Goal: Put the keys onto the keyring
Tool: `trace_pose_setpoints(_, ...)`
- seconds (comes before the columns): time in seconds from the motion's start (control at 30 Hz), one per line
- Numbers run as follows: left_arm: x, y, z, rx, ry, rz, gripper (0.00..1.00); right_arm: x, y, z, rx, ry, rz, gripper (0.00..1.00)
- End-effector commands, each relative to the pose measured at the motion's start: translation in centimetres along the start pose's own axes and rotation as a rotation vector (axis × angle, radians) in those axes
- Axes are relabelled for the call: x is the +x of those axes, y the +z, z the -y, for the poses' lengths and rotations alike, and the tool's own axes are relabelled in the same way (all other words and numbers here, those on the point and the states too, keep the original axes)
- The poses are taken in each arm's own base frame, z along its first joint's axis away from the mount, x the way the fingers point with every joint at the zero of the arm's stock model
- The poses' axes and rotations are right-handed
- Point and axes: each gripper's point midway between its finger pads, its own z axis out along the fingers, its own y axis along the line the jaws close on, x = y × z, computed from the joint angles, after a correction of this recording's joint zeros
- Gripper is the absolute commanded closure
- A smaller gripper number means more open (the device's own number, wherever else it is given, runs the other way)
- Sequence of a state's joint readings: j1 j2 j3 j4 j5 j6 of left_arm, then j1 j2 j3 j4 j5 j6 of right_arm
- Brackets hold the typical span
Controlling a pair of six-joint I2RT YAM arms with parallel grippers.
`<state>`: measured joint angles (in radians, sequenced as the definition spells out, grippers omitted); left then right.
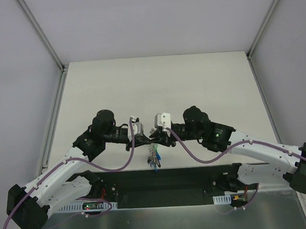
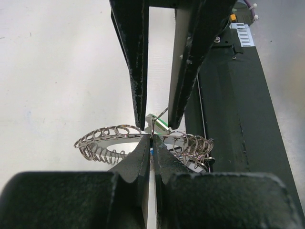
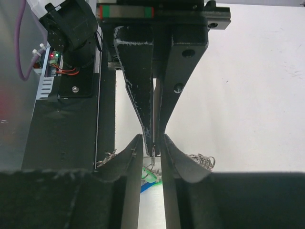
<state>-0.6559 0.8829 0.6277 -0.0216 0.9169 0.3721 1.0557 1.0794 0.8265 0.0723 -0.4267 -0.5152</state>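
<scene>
We see the pale table with a black base plate along its near edge. The left arm and the right arm both reach inward from the near corners. Their wrists meet over the middle of the table's near edge, just beyond the plate.

The left gripper is pressed together on the keyring. In its own wrist view, its two fingers meet with the ring's rim pinched between them and no gap showing. The ring sits roughly level, and its rim of small wire loops fans out to either side of the grip.

The right gripper comes in from the opposite side, tip to tip with the left one. Its jaws stand a little apart, and both wrist views show daylight between them. A thin wire loop and a green key head sit in that gap. We cannot tell whether either pad touches them.

From above, the keys show as a small coloured cluster just nearer the near edge than the two grippers, short of the plate. We make out green and blue heads. The rest are too small to tell apart.
</scene>
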Motion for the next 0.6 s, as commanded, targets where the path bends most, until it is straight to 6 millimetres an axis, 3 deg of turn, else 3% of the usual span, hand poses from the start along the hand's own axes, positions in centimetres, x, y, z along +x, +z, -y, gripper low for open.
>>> trace_pose_setpoints(0.0,-3.1,-0.4,-0.4,-0.032,0.076,0.06,1.0,-3.4,-1.3,0.2,0.022,-0.036,0.07,0.73)
trace_pose_setpoints(0.13,-3.1,-0.6,-1.0,-0.074,0.079,0.055,1.0,-3.0,-3.3,1.2,0.128,-0.054,0.055,0.59)
trace_pose_setpoints(0.23,-3.3,-0.7,-1.4,-0.102,0.072,0.059,1.0,-1.3,-3.7,1.6,0.169,-0.041,0.008,0.55)
trace_pose_setpoints(0.43,-3.4,-0.8,-2.0,-0.144,0.053,0.063,1.0,0.9,-3.4,1.6,0.195,-0.003,-0.033,0.49)
trace_pose_setpoints(0.57,-3.6,-1.1,-2.6,-0.189,0.045,0.071,1.0,0.7,-2.5,1.7,0.221,0.022,0.003,0.49)
